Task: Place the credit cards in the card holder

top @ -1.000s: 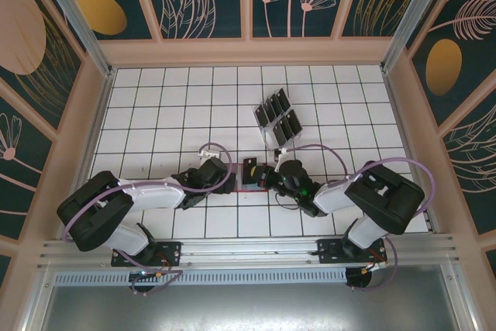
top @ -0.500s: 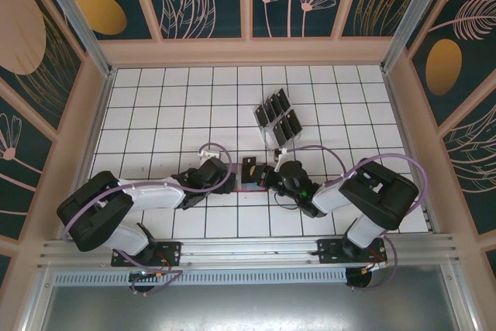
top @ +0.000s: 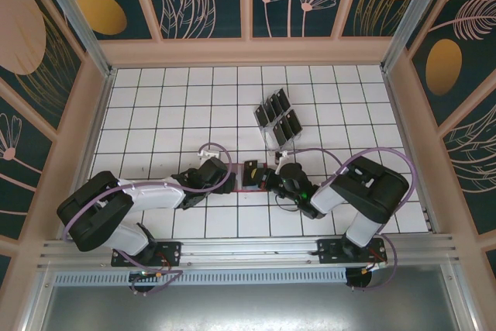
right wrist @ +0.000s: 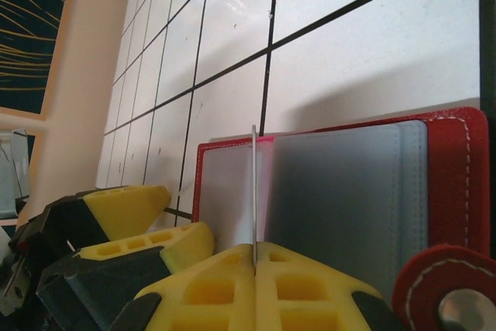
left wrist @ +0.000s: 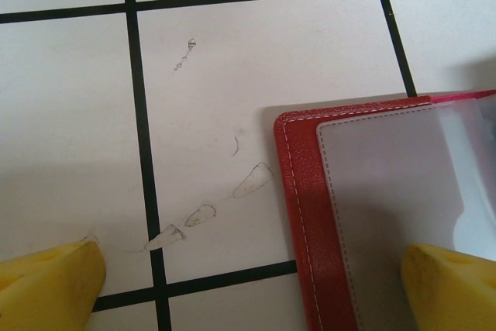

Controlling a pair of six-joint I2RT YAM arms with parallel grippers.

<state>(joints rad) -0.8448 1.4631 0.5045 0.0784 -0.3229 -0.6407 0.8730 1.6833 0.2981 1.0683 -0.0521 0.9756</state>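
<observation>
Card [right wrist: 253, 184] edge-on, face visible from above, nearly flat over card holder [right wrist: 349, 191], pinched by right gripper [right wrist: 254, 265]; left gripper [left wrist: 252, 288] jaws wide.

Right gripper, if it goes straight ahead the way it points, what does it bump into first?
Probably the open wallet. The right gripper pinches a card edge-on and aims it there. Depth is unclear.
</observation>
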